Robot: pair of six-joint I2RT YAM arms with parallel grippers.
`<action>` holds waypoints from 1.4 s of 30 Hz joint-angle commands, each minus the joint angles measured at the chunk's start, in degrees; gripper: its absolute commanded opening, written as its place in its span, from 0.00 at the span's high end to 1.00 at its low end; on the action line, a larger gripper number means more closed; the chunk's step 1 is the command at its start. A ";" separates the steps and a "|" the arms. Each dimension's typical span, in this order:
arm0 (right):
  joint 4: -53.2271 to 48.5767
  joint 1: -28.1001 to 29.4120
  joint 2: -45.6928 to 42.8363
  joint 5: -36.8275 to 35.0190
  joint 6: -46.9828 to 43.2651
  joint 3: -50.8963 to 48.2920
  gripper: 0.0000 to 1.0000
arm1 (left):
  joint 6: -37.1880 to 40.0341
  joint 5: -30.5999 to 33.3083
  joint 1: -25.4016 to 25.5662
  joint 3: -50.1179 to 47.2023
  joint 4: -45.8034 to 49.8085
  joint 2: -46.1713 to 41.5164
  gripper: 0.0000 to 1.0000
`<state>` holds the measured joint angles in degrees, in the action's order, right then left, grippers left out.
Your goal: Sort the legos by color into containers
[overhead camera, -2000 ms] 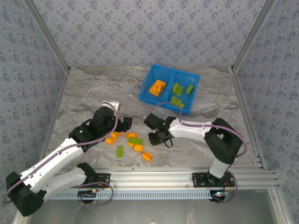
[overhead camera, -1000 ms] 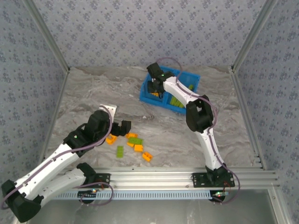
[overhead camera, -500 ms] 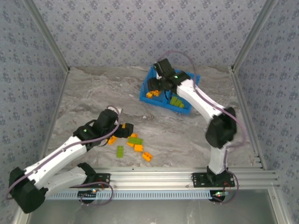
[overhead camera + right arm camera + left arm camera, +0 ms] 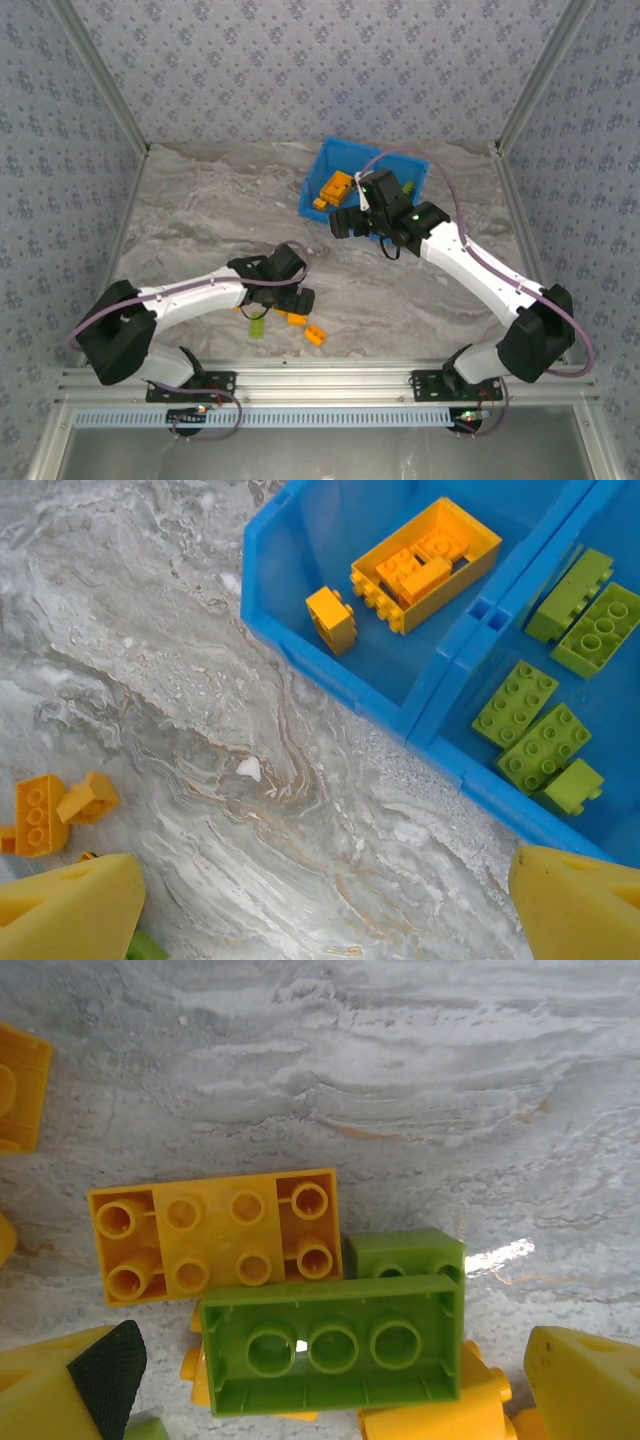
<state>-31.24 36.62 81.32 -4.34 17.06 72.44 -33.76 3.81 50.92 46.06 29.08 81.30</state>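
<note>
Over green lego (image 4: 335, 1345), left tool (image 4: 297, 298) arrived, spread apart; right tool (image 4: 345, 223) backed off bin (image 4: 340, 680), apart, empty.

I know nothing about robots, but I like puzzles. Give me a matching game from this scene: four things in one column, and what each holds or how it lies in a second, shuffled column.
Things:
1. left compartment of the bright blue plastic bin
2. right compartment of the bin
3. lime green rectangular plastic brick
4. flat orange eight-stud plastic brick

States:
A. lies hollow side up
B. holds orange bricks
C. lies studs up
D. holds green bricks

Pairs: 1-B, 2-D, 3-A, 4-C.
</note>
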 commanded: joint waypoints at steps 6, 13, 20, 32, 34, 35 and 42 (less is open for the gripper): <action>1.10 -0.36 0.41 -0.83 -0.87 0.68 0.03 | -1.01 0.25 0.20 -0.03 -2.90 1.09 0.13; 0.89 -0.38 0.99 -0.69 -0.66 1.21 0.03 | -1.46 0.57 0.67 -0.56 -2.01 2.72 0.16; 1.13 -0.36 1.39 -0.22 -0.18 1.23 0.03 | -1.83 2.82 2.07 -0.99 -0.20 3.20 0.25; -0.33 -0.11 -1.72 -2.70 1.40 1.04 0.04 | -0.66 5.69 3.98 5.88 -1.39 -0.64 0.43; 0.54 -0.11 -4.35 -4.31 2.53 -0.80 0.04 | 1.78 6.18 4.19 10.68 -3.13 0.50 0.44; 0.93 -0.07 -6.30 -5.40 3.26 -1.95 0.03 | 3.55 6.62 4.19 13.77 -3.74 1.97 0.44; 0.41 -1.01 -21.27 -17.64 9.13 -11.42 0.03 | 17.83 9.09 3.98 40.06 -6.29 20.23 0.44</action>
<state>-29.80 36.25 64.97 -14.22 21.96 63.90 -24.23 11.27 54.76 79.64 24.91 95.31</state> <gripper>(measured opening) 0.972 0.606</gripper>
